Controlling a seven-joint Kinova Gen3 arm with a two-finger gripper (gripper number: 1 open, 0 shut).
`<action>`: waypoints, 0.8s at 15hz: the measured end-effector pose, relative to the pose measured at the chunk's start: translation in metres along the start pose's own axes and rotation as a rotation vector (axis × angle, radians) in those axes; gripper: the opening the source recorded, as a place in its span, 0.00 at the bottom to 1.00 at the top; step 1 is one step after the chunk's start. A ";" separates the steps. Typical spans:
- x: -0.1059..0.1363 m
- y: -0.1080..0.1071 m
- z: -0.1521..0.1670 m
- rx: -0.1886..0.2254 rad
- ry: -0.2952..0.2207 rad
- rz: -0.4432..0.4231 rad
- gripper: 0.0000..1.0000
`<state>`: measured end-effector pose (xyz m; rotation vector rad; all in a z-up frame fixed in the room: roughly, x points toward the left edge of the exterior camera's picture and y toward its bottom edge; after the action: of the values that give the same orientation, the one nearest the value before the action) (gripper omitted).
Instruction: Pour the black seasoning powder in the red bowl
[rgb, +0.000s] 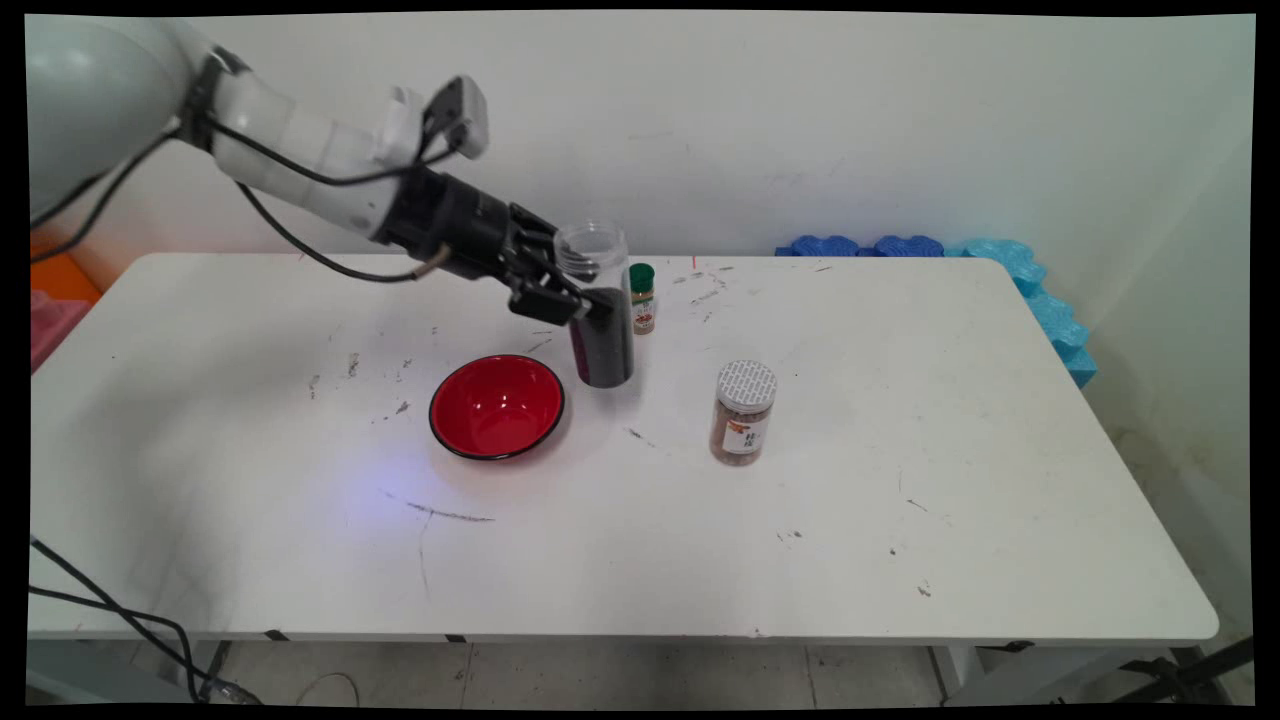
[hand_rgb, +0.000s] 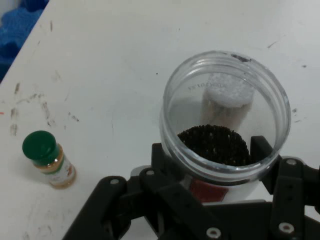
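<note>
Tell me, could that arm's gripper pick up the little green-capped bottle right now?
Probably not as things stand: the gripper is shut on the open jar of dark grains, so it is occupied. The green-capped bottle stands close beside that jar on the table, uncovered.

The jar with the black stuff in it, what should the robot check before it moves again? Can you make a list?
1. Gripper closed on the open jar: ok, fingers sit on both sides.
2. Jar lid off: ok, the mouth is open.
3. Jar upright: ok, the dark grains lie low inside.
4. Red bowl empty: ok.
5. Green-capped bottle clear of the jar: ok, close behind but apart.
6. Jar lifted off the table: cannot tell.
</note>
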<state>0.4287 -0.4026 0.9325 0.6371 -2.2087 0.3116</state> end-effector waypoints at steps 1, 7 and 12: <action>0.002 0.002 -0.009 -0.006 0.003 0.003 0.00; 0.007 0.013 -0.061 -0.056 0.007 0.027 0.00; 0.002 0.021 -0.093 -0.093 -0.003 0.041 0.00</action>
<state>0.4757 -0.3464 0.9942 0.5431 -2.2275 0.2273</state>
